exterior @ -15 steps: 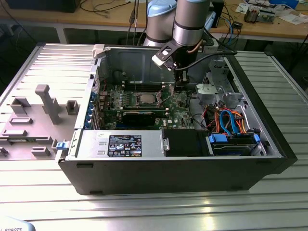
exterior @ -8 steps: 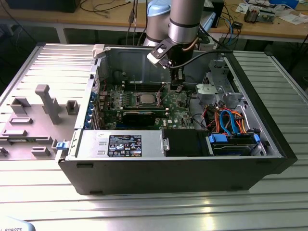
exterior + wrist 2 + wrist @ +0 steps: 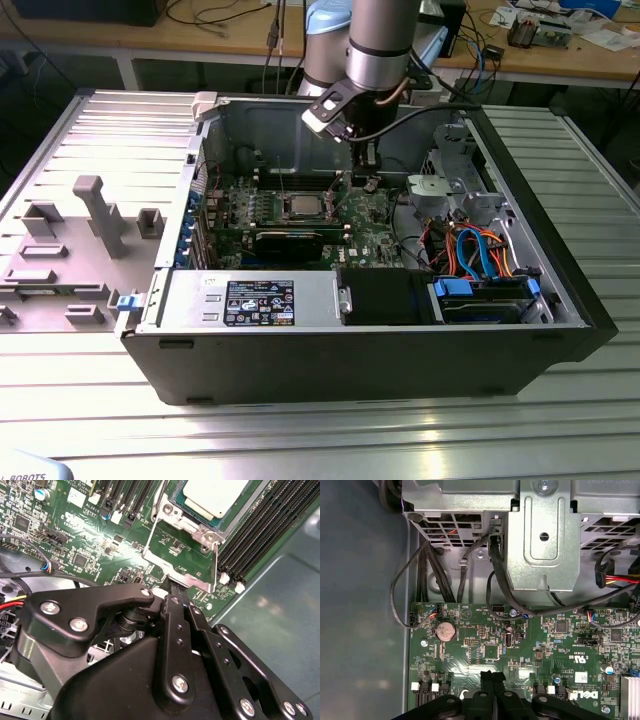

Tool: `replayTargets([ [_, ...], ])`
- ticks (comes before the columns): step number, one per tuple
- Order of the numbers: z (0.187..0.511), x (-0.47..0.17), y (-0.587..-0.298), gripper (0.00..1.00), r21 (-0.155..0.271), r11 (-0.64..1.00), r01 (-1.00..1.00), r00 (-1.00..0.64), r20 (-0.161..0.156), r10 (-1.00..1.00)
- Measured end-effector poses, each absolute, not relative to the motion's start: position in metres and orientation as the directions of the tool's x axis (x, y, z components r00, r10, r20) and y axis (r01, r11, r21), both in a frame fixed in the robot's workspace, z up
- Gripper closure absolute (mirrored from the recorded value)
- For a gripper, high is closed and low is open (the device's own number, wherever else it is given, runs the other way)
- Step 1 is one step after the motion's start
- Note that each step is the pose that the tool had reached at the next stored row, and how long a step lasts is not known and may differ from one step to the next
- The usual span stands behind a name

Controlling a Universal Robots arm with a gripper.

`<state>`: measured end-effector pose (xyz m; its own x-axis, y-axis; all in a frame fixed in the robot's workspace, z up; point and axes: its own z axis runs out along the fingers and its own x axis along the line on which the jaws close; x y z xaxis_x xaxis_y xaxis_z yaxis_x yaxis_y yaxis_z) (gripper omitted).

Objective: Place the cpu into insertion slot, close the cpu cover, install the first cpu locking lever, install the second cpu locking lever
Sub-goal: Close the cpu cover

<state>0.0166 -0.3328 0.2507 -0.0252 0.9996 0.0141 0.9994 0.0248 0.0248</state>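
The cpu [image 3: 300, 207] [image 3: 215, 495], a square chip with a silvery top, lies in the insertion slot [image 3: 200, 527] on the green motherboard [image 3: 485, 650]. The cpu cover [image 3: 152, 537], a thin silver frame with a large window, is swung open away from the chip, and green board shows through its window. My gripper [image 3: 172, 587] [image 3: 492, 675] [image 3: 371, 183] hangs to the exterior view's right of the slot. Its black fingers are shut together, with nothing visible between them. The tips sit right at the cover's free edge, and contact with it cannot be told.
Long black memory slots [image 3: 265, 525] run beside the socket. A metal drive cage [image 3: 542, 545] and black cables [image 3: 420, 570] border the board. A black expansion card [image 3: 290, 240], the power supply [image 3: 250, 300] and blue and orange cables [image 3: 480, 250] fill the case.
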Motion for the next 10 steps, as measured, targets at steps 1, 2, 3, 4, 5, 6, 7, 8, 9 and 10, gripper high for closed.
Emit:
replayTargets([
  [1,0.2507,0.0164,-0.3328,0.89,0.025,0.025,0.999,-0.025,0.014,1.000],
  [2,0.2507,0.0162,-0.3328,0.89,0.025,0.025,0.999,-0.025,0.014,1.000],
  [3,0.2507,0.0159,-0.3328,0.89,0.025,0.025,0.999,-0.025,0.014,1.000],
  [4,0.2507,0.0157,-0.3328,0.89,0.025,0.025,0.999,-0.025,0.014,1.000],
  [5,0.2507,0.0155,-0.3328,0.89,0.025,0.025,0.999,-0.025,0.014,1.000],
  [6,0.2507,0.0154,-0.3328,0.89,0.025,0.025,0.999,-0.025,0.014,1.000],
  [7,0.2507,0.0153,-0.3328,0.89,0.025,0.025,0.999,-0.025,0.014,1.000],
  [8,0.2507,0.0152,-0.3328,0.89,0.025,0.025,0.999,-0.025,0.014,1.000],
  [9,0.2507,0.0151,-0.3328,0.89,0.025,0.025,0.999,-0.025,0.014,1.000],
  [10,0.2507,0.0149,-0.3328,0.89,0.025,0.025,0.999,-0.025,0.014,1.000],
])
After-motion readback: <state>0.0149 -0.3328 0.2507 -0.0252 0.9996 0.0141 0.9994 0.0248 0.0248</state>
